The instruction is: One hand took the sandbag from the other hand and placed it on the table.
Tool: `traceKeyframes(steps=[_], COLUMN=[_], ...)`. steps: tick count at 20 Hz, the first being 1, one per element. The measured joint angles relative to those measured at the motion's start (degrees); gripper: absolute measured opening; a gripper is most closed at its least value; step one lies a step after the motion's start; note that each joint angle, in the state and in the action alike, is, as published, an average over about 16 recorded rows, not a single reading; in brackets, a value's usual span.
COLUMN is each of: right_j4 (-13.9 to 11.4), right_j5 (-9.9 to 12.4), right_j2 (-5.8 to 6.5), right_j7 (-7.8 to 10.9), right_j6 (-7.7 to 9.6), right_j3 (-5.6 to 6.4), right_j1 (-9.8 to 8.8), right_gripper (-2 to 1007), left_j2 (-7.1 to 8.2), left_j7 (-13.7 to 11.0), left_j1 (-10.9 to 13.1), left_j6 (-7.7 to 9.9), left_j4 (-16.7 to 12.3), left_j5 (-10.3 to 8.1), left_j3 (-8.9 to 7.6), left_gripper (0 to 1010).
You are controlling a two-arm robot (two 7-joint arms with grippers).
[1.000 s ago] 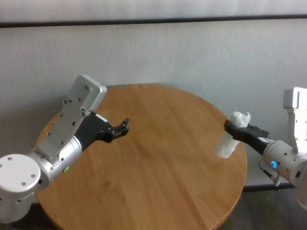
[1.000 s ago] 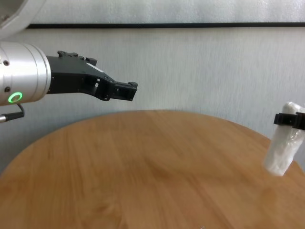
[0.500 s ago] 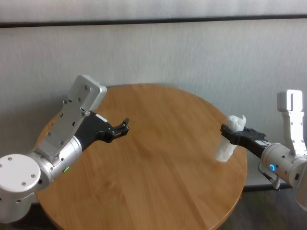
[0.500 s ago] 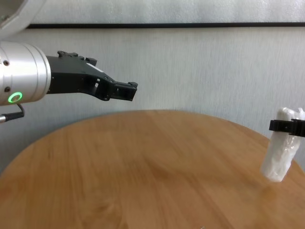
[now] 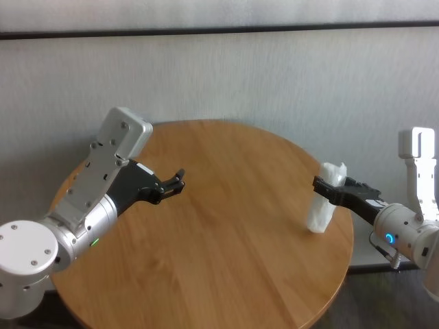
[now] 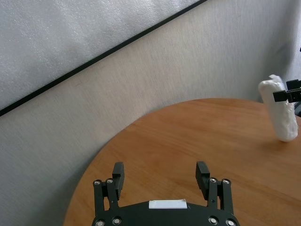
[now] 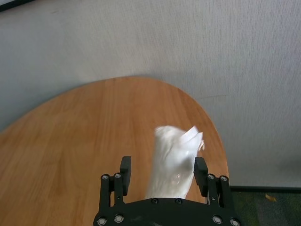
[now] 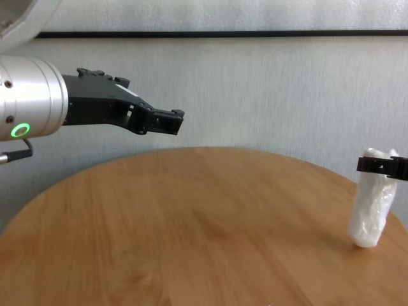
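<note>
The sandbag (image 5: 324, 205) stands on end at the table's (image 5: 226, 240) right edge, mid-right of the head view, between the right gripper's (image 7: 162, 172) parted jaws. Unsupported, it may topple off the rim. It is white, lumpy, shiny. The left gripper (image 5: 176, 183) hangs open, centre-left

The round light-brown wooden table (image 5: 226, 240) is lying bare across its middle; only the white lumpy plastic sandbag (image 5: 325, 206) is standing upright near its right edge, blocking passage there
</note>
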Motion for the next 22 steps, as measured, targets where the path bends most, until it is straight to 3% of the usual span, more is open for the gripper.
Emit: traceKeyframes(steps=[10, 22], right_j4=[-0.11, -0.18], right_j5=[0.24, 0.33], right_j2=[-0.09, -0.14], right_j7=[-0.15, -0.23], right_j6=[-0.08, -0.14], right_j3=[0.14, 0.21], right_j1=[-0.08, -0.12], right_gripper=[976, 1002], left_j2=[0.00, 0.00], left_j7=[0.00, 0.00], left_j1=[0.00, 0.00], left_j6=[0.00, 0.00], left_j4=[0.00, 0.00], left_j5=[0.00, 0.00], left_j3=[0.00, 0.00], left_gripper=[1000, 1000])
